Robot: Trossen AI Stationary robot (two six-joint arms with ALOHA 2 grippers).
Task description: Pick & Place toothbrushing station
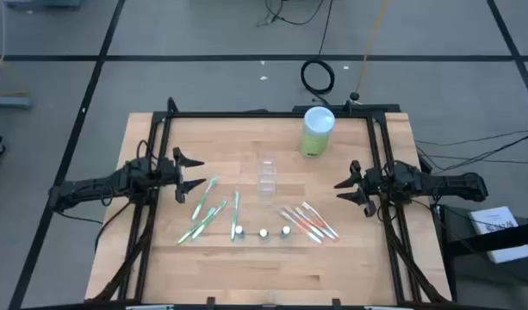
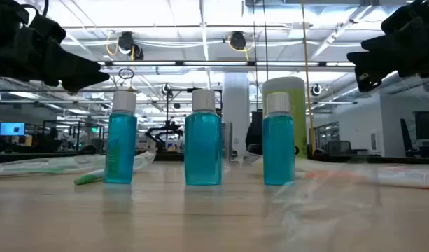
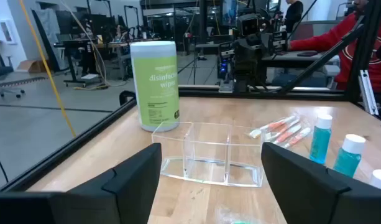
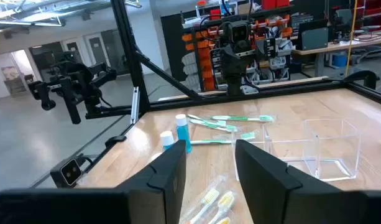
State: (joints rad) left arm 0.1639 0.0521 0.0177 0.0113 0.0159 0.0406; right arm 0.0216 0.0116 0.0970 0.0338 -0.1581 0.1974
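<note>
A clear plastic holder (image 1: 266, 181) (image 3: 209, 155) (image 4: 314, 146) with compartments stands on the table's middle. Green-white toothbrushes (image 1: 208, 211) (image 4: 227, 121) lie to its left, and orange-white toothbrushes (image 1: 308, 222) (image 3: 280, 129) lie in wrappers to its right. Three small blue bottles with white caps (image 1: 264, 232) (image 2: 203, 140) stand upright in a row nearer the front edge. My left gripper (image 1: 190, 172) (image 3: 212, 186) hovers open at the table's left side, pointing toward the holder. My right gripper (image 1: 345, 191) (image 4: 209, 174) hovers open at the right side, with nothing between its fingers.
A lime-green wipes canister (image 1: 317, 131) (image 3: 156, 84) with a white lid stands at the far right of the table. A black frame (image 1: 264, 114) runs along the table's far and side edges. A person in a red sleeve (image 3: 358, 43) sits beyond the table.
</note>
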